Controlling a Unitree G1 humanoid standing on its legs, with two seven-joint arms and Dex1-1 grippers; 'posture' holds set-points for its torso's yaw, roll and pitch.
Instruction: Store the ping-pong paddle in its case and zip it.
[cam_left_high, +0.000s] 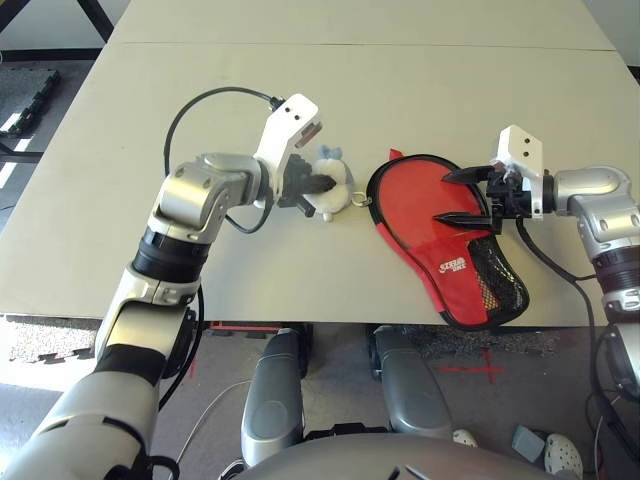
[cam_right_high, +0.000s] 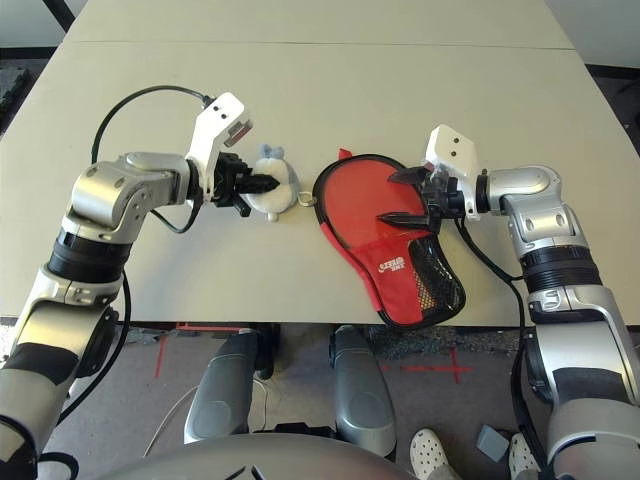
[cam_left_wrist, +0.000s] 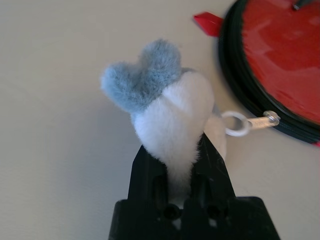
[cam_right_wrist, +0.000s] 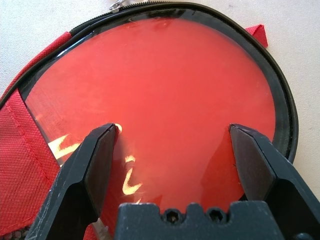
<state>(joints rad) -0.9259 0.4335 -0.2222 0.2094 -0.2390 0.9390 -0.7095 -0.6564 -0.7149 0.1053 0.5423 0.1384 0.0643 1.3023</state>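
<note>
Paddle (cam_right_wrist: 165, 100) already inside case (cam_left_high: 455, 275), right of table centre; red face exposed, zipper still unzipped. Left gripper (cam_left_wrist: 182, 165) clamped on fluffy zipper charm (cam_left_wrist: 165, 107) just left of case. Right gripper (cam_left_high: 468, 195) spread wide above paddle face. Remaining: pull zipper round.

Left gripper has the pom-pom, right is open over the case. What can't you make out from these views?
- Paddle handle: covered by the case fabric.
- How far the zipper is closed: the right gripper blocks the rim in the head views.
</note>
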